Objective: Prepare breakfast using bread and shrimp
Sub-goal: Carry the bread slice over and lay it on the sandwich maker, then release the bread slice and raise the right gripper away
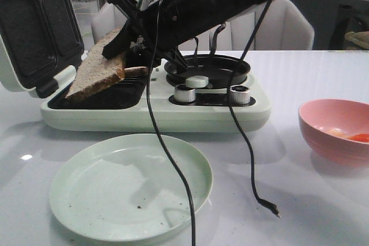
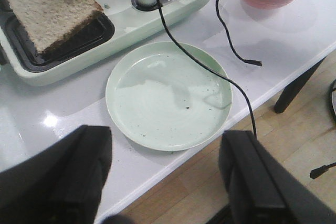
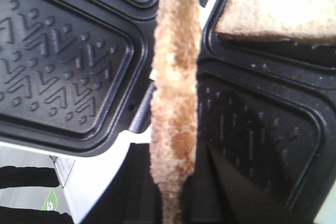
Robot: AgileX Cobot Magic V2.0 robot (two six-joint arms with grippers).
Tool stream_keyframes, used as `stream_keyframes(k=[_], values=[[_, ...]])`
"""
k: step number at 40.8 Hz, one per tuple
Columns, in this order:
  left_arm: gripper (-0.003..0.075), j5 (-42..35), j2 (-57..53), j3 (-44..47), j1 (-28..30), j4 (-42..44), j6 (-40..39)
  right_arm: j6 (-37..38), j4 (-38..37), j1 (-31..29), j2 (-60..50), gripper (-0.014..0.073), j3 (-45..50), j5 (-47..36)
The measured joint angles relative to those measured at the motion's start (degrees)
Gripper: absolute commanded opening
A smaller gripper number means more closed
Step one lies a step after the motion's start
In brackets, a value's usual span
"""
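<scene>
My right gripper (image 1: 119, 48) is shut on the edge of one bread slice (image 1: 95, 73) and holds it tilted over the open sandwich maker's (image 1: 155, 113) black tray. In the right wrist view this slice (image 3: 175, 87) is edge-on between the fingers of the gripper (image 3: 173, 203). The second slice (image 3: 283, 9) lies in the tray beside it; only a sliver of it (image 1: 136, 71) shows in the front view. The shrimp (image 1: 358, 137) lies in a pink bowl (image 1: 328, 136) at the right. My left gripper (image 2: 168, 182) is open and empty above the table's front edge, near a pale green plate (image 2: 168, 95).
The sandwich maker's lid (image 1: 34, 33) stands open at the left. A small black pan (image 1: 207, 70) and two knobs (image 1: 184, 93) are on its right half. Black cables (image 1: 248, 142) hang from the right arm over the plate (image 1: 130, 185) and the table.
</scene>
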Motion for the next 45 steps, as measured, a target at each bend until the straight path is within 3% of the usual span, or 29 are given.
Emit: stream_keyframes(k=[6, 9, 27, 37, 45], values=[[0.0487, 0.00, 0.00, 0.00, 0.00, 0.00, 0.00, 0.00, 0.37, 0.41, 0.81, 0.0424, 0.00, -0.46], [0.0487, 0.00, 0.00, 0.00, 0.00, 0.00, 0.00, 0.00, 0.37, 0.54, 0.93, 0.0484, 0.00, -0.59], [0.0487, 0.00, 0.00, 0.00, 0.00, 0.00, 0.00, 2.97, -11.40, 0.66, -1.07, 0.0483, 0.00, -2.59], [0.0487, 0.00, 0.00, 0.00, 0.00, 0.00, 0.00, 12.47, -29.56, 0.75, -8.62, 0.0483, 0.00, -2.69], [0.0487, 0.00, 0.00, 0.00, 0.00, 0.00, 0.00, 24.24, -47.60, 0.75, -16.19, 0.0483, 0.00, 2.48]])
